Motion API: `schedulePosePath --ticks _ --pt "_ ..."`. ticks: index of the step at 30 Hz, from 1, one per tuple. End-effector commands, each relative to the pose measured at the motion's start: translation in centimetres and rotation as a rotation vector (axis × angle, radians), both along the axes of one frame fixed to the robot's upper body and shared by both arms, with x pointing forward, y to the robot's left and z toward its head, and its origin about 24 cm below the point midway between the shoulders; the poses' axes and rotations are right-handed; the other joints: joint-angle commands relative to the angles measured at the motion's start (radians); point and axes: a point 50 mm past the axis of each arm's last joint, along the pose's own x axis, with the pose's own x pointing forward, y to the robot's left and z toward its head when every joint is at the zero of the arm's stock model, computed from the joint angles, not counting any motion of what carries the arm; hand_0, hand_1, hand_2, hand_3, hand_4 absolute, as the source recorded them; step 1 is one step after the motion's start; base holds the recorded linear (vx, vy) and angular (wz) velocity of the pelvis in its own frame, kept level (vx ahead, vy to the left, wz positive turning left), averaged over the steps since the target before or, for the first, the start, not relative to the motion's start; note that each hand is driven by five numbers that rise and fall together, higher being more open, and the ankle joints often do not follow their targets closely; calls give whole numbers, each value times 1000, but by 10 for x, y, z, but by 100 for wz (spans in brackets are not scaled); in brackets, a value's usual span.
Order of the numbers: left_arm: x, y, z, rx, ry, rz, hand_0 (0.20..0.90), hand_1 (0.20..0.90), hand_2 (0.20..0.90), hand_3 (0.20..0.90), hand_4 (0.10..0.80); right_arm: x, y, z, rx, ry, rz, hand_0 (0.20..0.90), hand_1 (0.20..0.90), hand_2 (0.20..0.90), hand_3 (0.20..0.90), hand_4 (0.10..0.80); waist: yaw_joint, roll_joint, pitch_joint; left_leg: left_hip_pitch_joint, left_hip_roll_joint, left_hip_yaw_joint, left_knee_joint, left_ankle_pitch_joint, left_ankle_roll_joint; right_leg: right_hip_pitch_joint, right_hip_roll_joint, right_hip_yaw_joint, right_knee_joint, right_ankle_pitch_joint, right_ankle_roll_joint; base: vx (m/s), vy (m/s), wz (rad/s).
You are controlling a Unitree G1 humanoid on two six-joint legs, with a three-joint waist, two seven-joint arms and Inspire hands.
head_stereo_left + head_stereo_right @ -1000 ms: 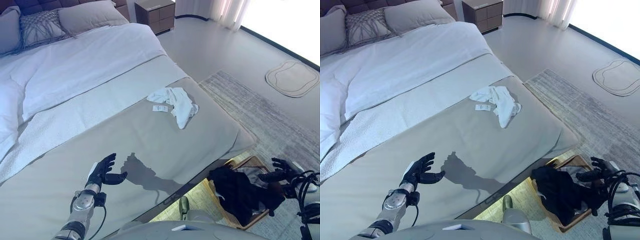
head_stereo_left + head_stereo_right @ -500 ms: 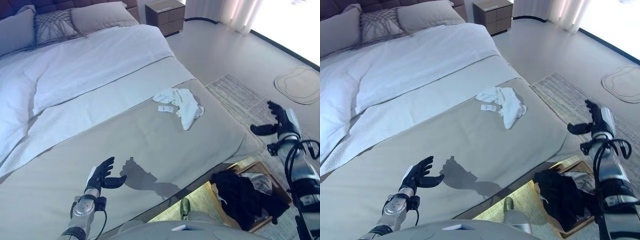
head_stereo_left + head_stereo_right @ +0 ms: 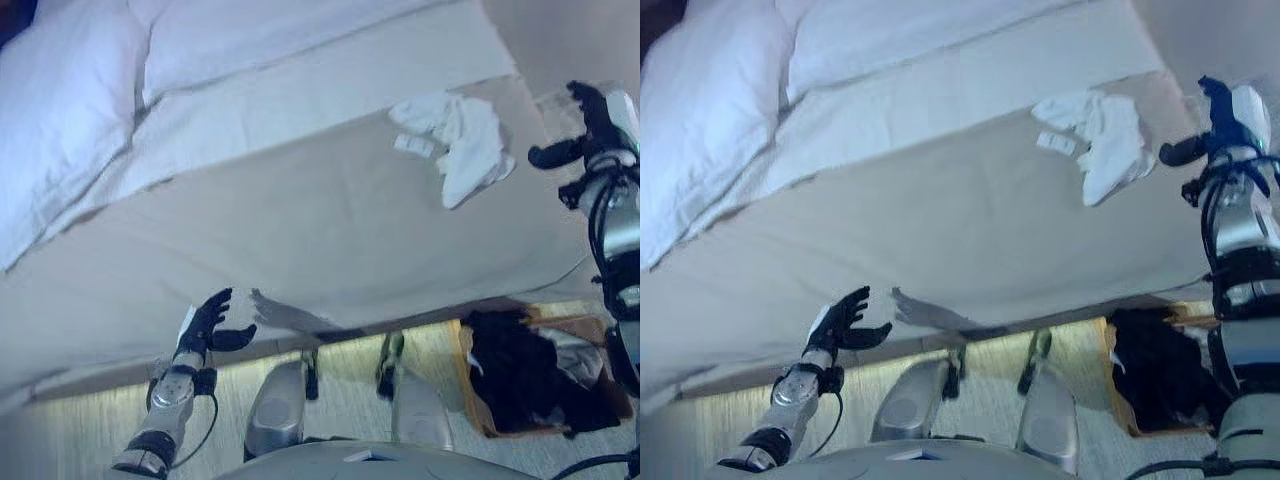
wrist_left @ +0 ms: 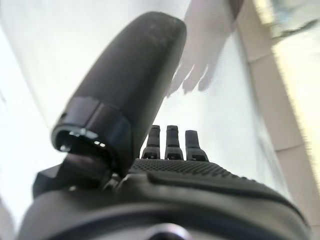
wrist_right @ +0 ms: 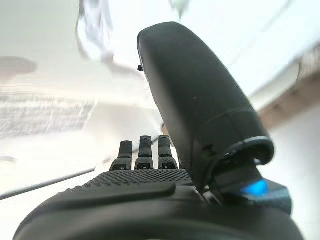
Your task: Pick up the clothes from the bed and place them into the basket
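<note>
A white garment (image 3: 462, 140) lies crumpled on the grey bed cover (image 3: 300, 230) near the bed's right corner, with a small white tag (image 3: 408, 146) beside it. My right hand (image 3: 590, 125) is open and empty, raised just right of the garment, not touching it; it also shows in the right wrist view (image 5: 150, 200). My left hand (image 3: 205, 325) is open and empty over the bed's near edge at the lower left, and shows in the left wrist view (image 4: 170, 145). The wooden basket (image 3: 590, 330) stands on the floor at the lower right and holds dark clothes (image 3: 525, 375).
A white duvet (image 3: 90, 90) covers the far left of the bed. A lit strip runs under the bed's near edge (image 3: 430, 335). Pale floor lies beside the basket.
The camera has tilted down and shifted, so the whole scene has moved. My right hand has risen from the basket to beside the white garment. My left hand has moved across and slightly down.
</note>
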Motion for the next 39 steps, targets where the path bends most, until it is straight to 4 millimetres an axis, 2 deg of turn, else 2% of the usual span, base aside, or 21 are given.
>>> schedulePosePath --ticks 1,5,8,9,10,15,22,23,24,25,26,27,33,39 --pt "-7 12 13 28 -96 17 900 900 900 900 800 0 10 51 -96 -166 -16 900 900 900 900 800 22 7 -22 -85 -2 -58 153 -91 -17 9 -24 -32 151 -102 -16 -58 32 7" --pt "-6 12 17 24 -132 17 900 900 900 900 800 -2 5 64 -82 -199 -79 900 900 900 900 800 32 30 27 -185 -21 -39 245 -113 2 -96 -58 -28 273 -130 -21 -82 11 11" --pt "-4 11 23 21 -172 28 900 900 900 900 800 -1 4 67 -103 -190 -109 900 900 900 900 800 38 42 39 -246 -25 -49 304 -129 11 -156 -62 -16 340 -152 -30 -20 -7 18" --pt "-4 12 25 12 -188 41 900 900 900 900 800 0 4 68 -106 -185 -118 900 900 900 900 800 40 43 39 -264 -23 -49 353 -174 11 -176 -65 -2 383 -192 -24 30 -14 16" --pt "-4 13 28 3 -209 50 900 900 900 900 800 -1 2 69 -106 -179 -132 900 900 900 900 800 43 47 39 -301 -22 -49 392 -187 16 -208 -69 -1 414 -201 -29 37 -24 7" --pt "-2 14 39 -11 -268 48 900 900 900 900 800 -4 -7 70 -105 -165 -198 900 900 900 900 800 52 61 39 -402 -24 -57 490 -217 33 -305 -70 16 498 -224 -41 -20 -25 -5" --pt "-3 21 51 -52 -331 78 900 900 900 900 800 -19 -35 91 -183 -123 -359 900 900 900 900 800 72 92 39 -553 -22 -53 594 -229 51 -454 -68 21 599 -245 -56 -47 -56 -7" --pt "-4 24 51 -55 -329 87 900 900 900 900 800 -21 -37 94 -195 -116 -370 695 695 695 661 561 75 93 39 -565 -21 -54 596 -226 52 -466 -66 19 606 -246 -57 -23 -47 -29" --pt "-5 26 51 -55 -329 95 900 900 900 900 800 -23 -39 98 -203 -111 -377 627 627 627 582 482 77 93 39 -573 -20 -54 598 -224 53 -474 -64 17 610 -247 -58 -38 -75 -5" --pt "-7 29 51 -56 -329 107 900 900 900 900 800 -25 -41 102 -216 -109 -390 507 507 507 442 342 81 92 39 -591 -17 -55 605 -221 54 -489 -62 14 617 -248 -59 -34 -67 28" --pt "-8 30 51 -56 -331 113 900 900 900 900 800 -26 -42 103 -218 -109 -395 335 335 335 241 141 82 91 39 -598 -15 -56 609 -221 55 -495 -62 14 621 -248 -60 -32 -71 30" --pt "-9 32 52 -54 -331 120 900 900 900 900 800 -28 -45 104 -222 -106 -402 300 300 300 200 100 84 89 39 -604 -13 -56 611 -220 55 -499 -63 10 623 -249 -60 -14 -62 -2" --pt "-15 43 59 -26 -347 117 900 900 900 900 800 -43 -59 117 -180 -167 -438 300 300 300 200 100 94 83 39 -616 -5 -59 610 -208 49 -505 -65 -4 629 -244 -56 0 -49 14" --pt "-15 44 63 -17 -351 100 900 900 900 900 800 -45 -55 128 -26 -301 -336 300 300 300 200 100 99 77 39 -592 0 -58 594 -200 37 -471 -68 -14 614 -241 -51 32 -19 -5"
